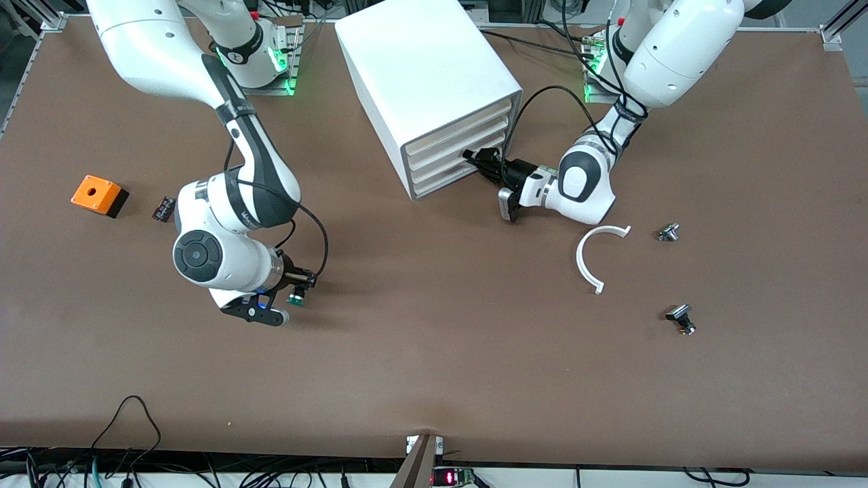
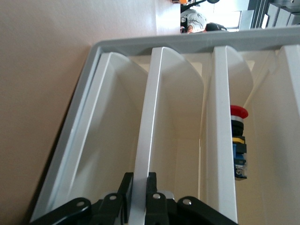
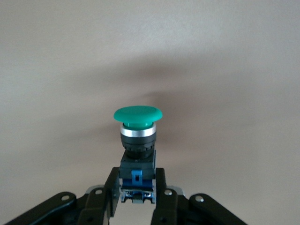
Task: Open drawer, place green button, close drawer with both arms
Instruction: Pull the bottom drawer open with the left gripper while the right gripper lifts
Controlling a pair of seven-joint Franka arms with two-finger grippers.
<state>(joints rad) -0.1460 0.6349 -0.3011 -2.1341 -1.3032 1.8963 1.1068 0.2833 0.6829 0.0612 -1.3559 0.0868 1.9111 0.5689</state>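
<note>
The white cabinet (image 1: 427, 74) stands at the table's back middle, its four stacked drawers all pushed in. My left gripper (image 1: 480, 160) is at the drawer fronts, shut on the front lip of the drawer (image 1: 451, 163) second from the bottom; in the left wrist view the gripper (image 2: 139, 197) clamps that white lip (image 2: 145, 140). My right gripper (image 1: 298, 291) is well above the table toward the right arm's end. It is shut on the black-and-blue body of the green-capped button (image 1: 296, 299). The right wrist view shows the gripper (image 3: 137, 190) and the button (image 3: 138, 123) upright between the fingers.
A red-capped button (image 2: 238, 140) lies in the drawer above the gripped one. An orange box (image 1: 99, 194) and a small black part (image 1: 163, 208) lie toward the right arm's end. A white curved piece (image 1: 588, 261), a silver knob (image 1: 668, 232) and a black-capped button (image 1: 681, 318) lie toward the left arm's end.
</note>
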